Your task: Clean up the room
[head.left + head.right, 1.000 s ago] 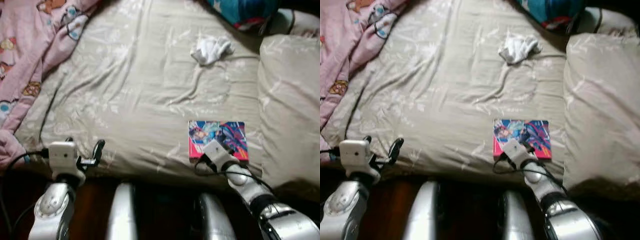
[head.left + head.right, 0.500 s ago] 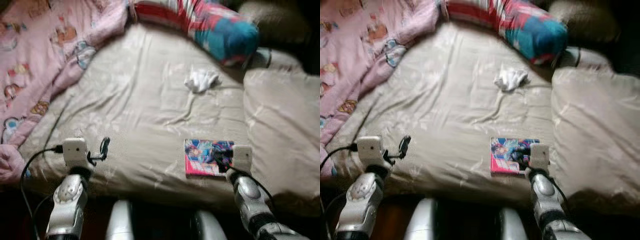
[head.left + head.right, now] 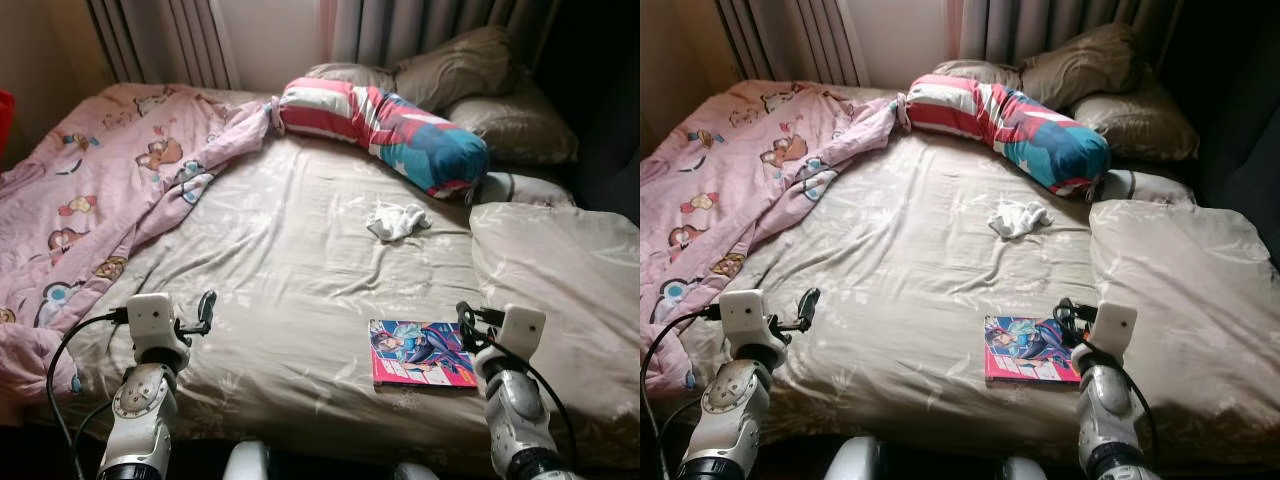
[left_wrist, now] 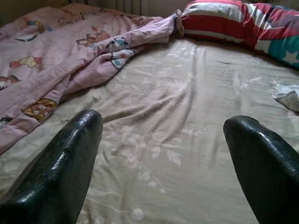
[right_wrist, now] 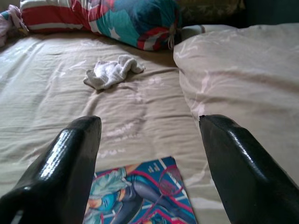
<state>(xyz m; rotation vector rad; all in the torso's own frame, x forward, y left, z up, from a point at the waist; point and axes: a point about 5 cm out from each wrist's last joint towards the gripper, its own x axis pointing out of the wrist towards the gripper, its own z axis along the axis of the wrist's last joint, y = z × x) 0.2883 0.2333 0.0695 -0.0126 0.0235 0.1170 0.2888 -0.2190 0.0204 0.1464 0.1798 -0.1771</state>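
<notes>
Book (image 3: 422,353) on bed (image 3: 300,260), white cloth (image 3: 397,221) beyond, pink blanket (image 3: 90,200) leftward

I am looking into a bedroom in someone's home. A bed (image 3: 300,270) with a beige leaf-print sheet takes up most of what I see, with a pink cartoon blanket (image 3: 90,210) rumpled along one side (bears and rabbits on it), a striped red, white and teal bolster (image 3: 385,125) near the head, brown pillows (image 3: 470,75) behind it, and grey curtains (image 3: 420,25) at the wall.
</notes>
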